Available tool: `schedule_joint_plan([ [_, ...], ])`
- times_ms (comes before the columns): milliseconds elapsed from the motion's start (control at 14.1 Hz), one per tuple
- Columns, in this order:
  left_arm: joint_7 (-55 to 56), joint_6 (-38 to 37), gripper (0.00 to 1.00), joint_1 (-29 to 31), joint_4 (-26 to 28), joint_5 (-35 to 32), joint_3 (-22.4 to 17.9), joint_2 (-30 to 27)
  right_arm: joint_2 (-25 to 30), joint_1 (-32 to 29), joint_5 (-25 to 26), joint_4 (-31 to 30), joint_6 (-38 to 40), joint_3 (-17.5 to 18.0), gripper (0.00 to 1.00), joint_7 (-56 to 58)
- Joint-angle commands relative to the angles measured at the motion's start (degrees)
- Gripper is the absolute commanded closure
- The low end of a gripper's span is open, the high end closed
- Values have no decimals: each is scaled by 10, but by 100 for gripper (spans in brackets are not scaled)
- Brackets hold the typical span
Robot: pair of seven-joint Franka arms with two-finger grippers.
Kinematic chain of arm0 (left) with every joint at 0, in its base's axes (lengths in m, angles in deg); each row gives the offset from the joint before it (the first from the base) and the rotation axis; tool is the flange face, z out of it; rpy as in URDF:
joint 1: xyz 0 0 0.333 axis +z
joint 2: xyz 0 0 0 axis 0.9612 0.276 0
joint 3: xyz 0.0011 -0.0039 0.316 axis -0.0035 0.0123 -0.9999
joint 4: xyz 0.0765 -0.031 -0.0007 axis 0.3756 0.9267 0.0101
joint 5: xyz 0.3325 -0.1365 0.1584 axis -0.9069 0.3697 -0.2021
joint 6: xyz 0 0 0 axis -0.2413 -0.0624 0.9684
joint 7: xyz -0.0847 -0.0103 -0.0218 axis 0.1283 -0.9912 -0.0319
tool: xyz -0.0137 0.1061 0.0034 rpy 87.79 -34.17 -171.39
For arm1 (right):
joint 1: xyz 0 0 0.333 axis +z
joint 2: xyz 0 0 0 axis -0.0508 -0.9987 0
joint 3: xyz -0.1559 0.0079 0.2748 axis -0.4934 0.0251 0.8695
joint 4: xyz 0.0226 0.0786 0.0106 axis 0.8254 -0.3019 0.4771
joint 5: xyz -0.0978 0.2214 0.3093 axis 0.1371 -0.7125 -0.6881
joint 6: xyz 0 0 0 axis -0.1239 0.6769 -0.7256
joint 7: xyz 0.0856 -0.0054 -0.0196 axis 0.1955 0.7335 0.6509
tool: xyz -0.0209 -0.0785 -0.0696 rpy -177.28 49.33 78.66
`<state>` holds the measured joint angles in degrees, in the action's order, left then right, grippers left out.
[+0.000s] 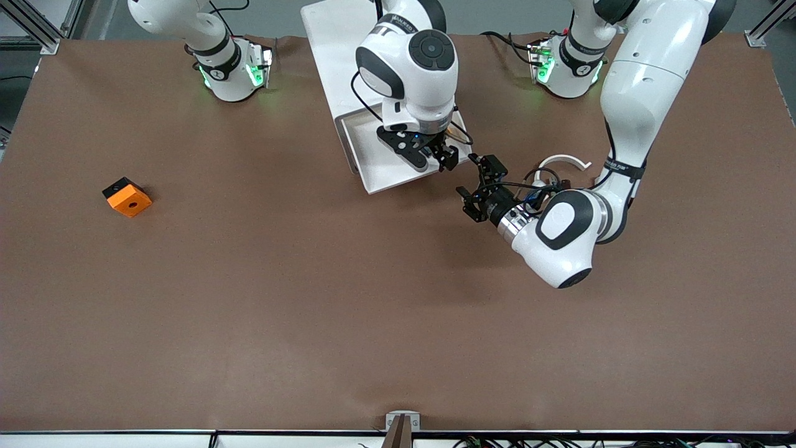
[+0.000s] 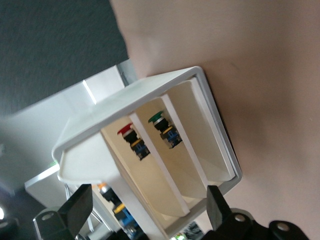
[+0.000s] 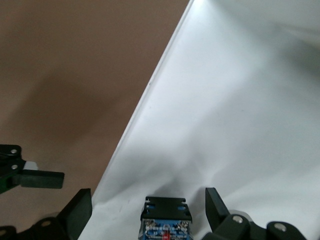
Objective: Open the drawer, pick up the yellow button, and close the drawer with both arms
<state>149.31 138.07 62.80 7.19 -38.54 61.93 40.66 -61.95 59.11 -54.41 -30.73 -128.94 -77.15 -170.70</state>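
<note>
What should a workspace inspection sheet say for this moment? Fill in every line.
Surface: brown matte table.
Job's things: drawer pulled open; a red-capped and a green-capped button lie in it.
Clutter: orange block toward the right arm's end; white curved piece by the left arm.
Grippers: right pincer open over the drawer, astride a button; left pincer open beside the drawer's front.
Cables: black leads on the left wrist.
Surroundings: metal frame at the table corners.

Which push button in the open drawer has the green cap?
The green-capped button, in the compartment beside the one holding the red-capped button; a white divider separates them.
</note>
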Motion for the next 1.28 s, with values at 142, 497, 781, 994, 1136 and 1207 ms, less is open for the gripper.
schedule_joint_plan([
  [142,-183,1,0,5,8,-39,-1,-28,-8,5,-14,17,21,-4,0,-9],
  [497,-327,113,0,-2,9,-167,0,-35,-9,6,-19,22,21,-4,0,-9],
  [781,-419,218,0,-5,9,-228,2,-38,-9,9,-19,22,18,-4,79,-7],
  [994,-458,267,0,-6,5,-254,0,-46,-9,9,-19,24,18,-4,100,-9],
  [1136,-462,282,0,-8,-29,-290,1,-42,-9,4,-20,31,20,-4,100,-7],
  [1207,-462,282,0,-7,-40,-303,3,-32,-8,-1,-26,44,23,-4,100,-7],
])
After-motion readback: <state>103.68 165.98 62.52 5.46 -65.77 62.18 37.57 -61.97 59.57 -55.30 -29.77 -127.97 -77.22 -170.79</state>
